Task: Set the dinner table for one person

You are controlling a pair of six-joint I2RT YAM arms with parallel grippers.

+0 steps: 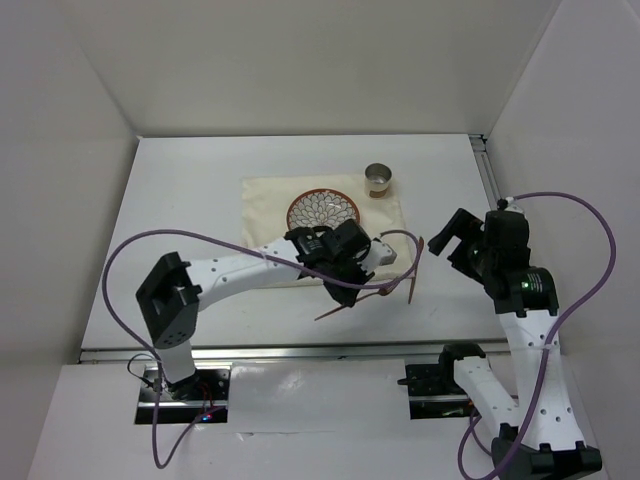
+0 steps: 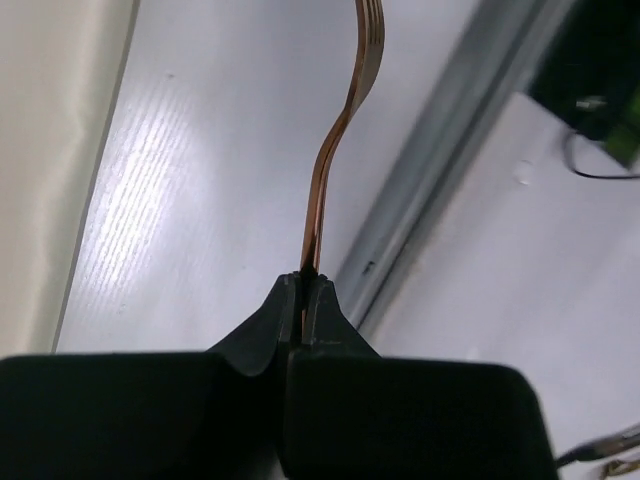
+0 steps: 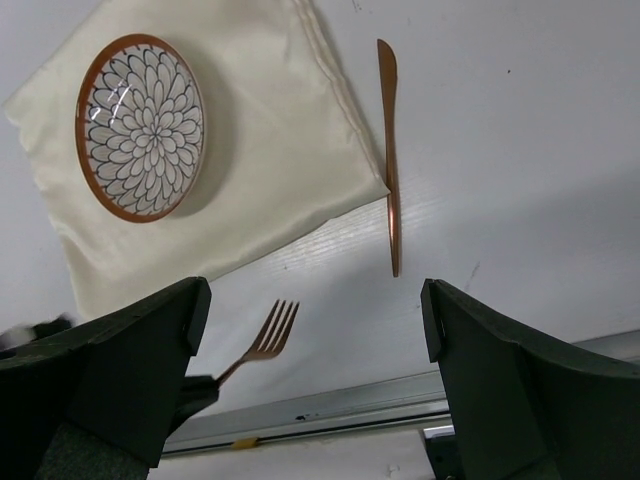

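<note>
Fork-placing step. Left fingers [image 2: 288, 302] are clamped on the fork [image 2: 345, 130] handle, tines pointing out, over the table [image 1: 180, 200] at lower centre of the top view, just below the placemat [image 1: 265, 200] edge. Right fingers [image 3: 130, 360] are wide open and empty. Knife [image 3: 389, 150] lies right of the placemat, plate [image 3: 140, 125] on it. Next, probably: carry the fork to the placemat's left side, lower it flat, release.

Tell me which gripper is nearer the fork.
Left. The left gripper is shut on the fork; the right gripper hangs open off to the side, near the knife.
</note>
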